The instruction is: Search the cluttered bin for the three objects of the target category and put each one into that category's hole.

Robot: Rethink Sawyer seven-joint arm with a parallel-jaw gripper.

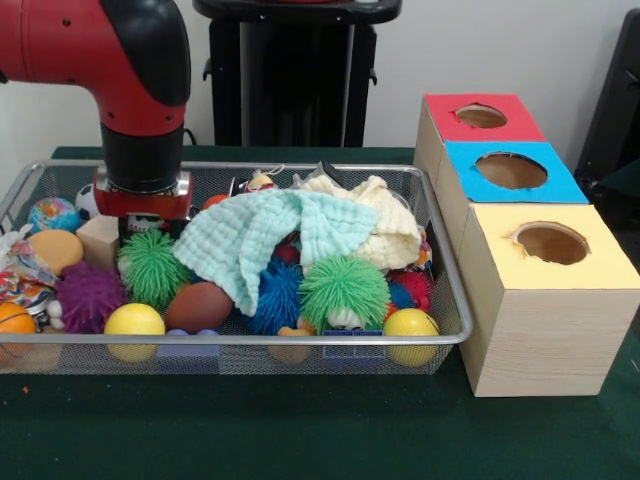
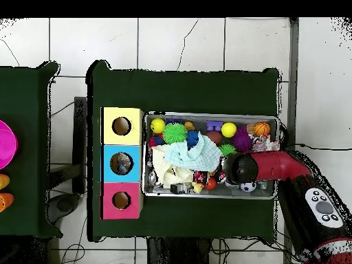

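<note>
The cluttered bin, a shallow silver wire-mesh basket, fills the left and middle of the front view and also shows in the overhead view. It holds green spiky balls, a purple spiky ball, a blue spiky ball, yellow balls, a brown ball, a wooden block, a mint cloth and a cream cloth. My gripper reaches down into the bin's left part, just behind the left green spiky ball, its lower end hidden. In the overhead view the arm's head covers it.
Three wooden boxes with round holes stand in a row beside the bin: red-topped, blue-topped and yellow-topped. The black pedestal stands behind the bin. A second table with a pink bowl lies at the overhead view's left edge.
</note>
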